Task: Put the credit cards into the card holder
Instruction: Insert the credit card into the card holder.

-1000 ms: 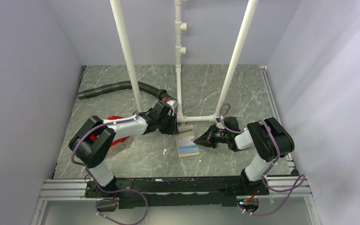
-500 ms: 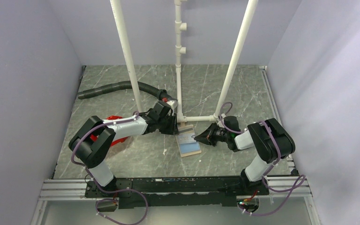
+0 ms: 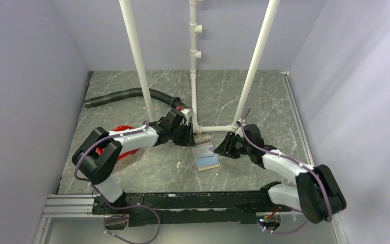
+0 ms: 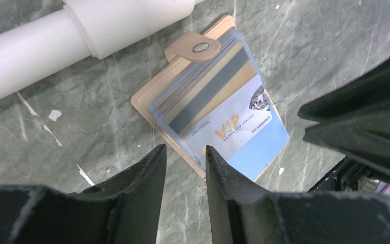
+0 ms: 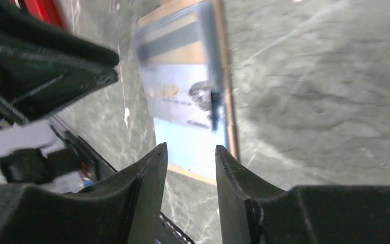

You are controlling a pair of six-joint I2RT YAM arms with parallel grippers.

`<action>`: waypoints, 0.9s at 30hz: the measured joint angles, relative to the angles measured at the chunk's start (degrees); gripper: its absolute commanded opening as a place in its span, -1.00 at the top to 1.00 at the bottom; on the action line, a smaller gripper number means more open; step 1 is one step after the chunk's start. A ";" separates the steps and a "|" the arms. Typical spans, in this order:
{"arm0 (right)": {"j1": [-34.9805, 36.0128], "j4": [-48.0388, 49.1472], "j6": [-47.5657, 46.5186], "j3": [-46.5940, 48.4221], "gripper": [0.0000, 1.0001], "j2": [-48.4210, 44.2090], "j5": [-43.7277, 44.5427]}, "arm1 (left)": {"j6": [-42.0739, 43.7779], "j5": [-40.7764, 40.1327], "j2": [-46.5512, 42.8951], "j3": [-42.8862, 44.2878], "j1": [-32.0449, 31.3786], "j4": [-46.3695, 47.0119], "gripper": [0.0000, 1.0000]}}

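Left gripper: fingers apart, table and a corner of the holder in the gap, nothing pinched. Right gripper: likewise spread, nothing gripped. From above: table, hose far left, red bin mostly behind the left arm. Between both grippers, flat and open near the white pipe: holder, with cards in clear sleeves. Snap tab and "VIP" print sharp from the left wrist alone; blurred from the right.
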 measured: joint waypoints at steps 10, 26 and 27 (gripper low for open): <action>16.81 -13.94 -8.70 9.62 0.63 -2.05 14.95 | -3.23 5.55 -2.80 -3.26 0.02 1.42 0.59; 25.90 -13.53 -8.57 10.62 0.74 5.97 28.13 | -9.05 14.69 2.56 -9.29 -5.27 9.01 0.96; 26.01 -13.31 -8.59 10.69 0.74 6.10 28.68 | -9.05 14.60 2.60 -9.49 -5.27 8.92 0.98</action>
